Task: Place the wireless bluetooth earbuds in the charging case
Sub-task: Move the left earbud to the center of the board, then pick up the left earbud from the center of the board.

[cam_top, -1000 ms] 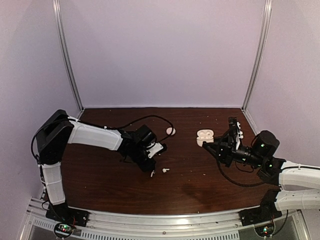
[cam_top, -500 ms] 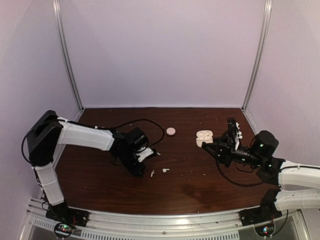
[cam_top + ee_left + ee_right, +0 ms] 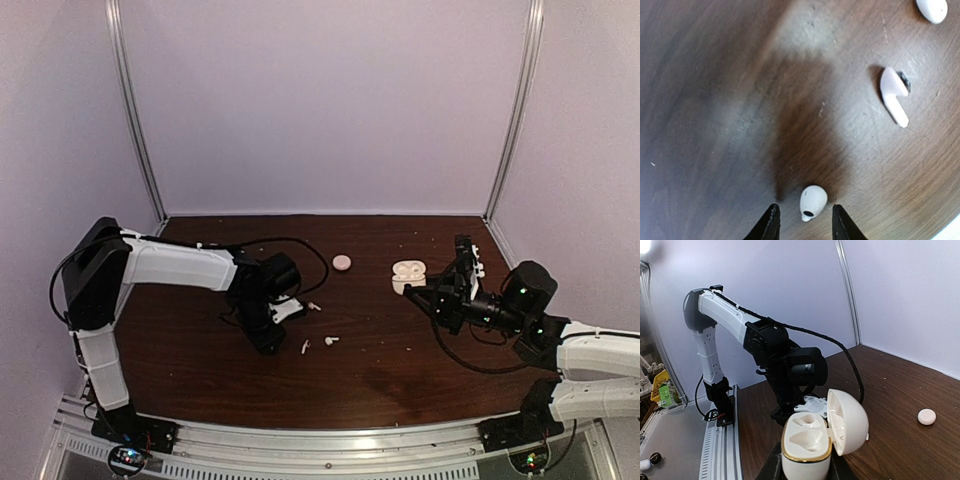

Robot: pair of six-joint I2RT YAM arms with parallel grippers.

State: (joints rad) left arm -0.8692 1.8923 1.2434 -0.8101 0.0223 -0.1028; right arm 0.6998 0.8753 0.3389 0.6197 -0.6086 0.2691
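Observation:
A small white earbud (image 3: 813,201) lies on the dark wooden table between the tips of my left gripper (image 3: 805,227), which is open and clear of it on both sides. A stemmed white earbud (image 3: 894,95) lies further off, and another white one (image 3: 932,9) sits at the frame's top edge. From above, my left gripper (image 3: 275,343) is low over the table beside the earbuds (image 3: 305,346) (image 3: 331,340) (image 3: 315,306). My right gripper (image 3: 807,472) is shut on the white, gold-rimmed charging case (image 3: 807,450), holding it upright with its lid (image 3: 846,422) swung open and both sockets empty. It holds the case (image 3: 408,275) at the right.
A small round whitish object (image 3: 342,262) lies on the table behind the earbuds, also seen as a round whitish object (image 3: 926,416) from the right wrist. A black cable (image 3: 290,242) loops behind the left arm. Walls enclose the table on three sides.
My left gripper has opened and drawn back to the left, leaving a white earbud lying free between its tips. The right arm and the case have not moved.

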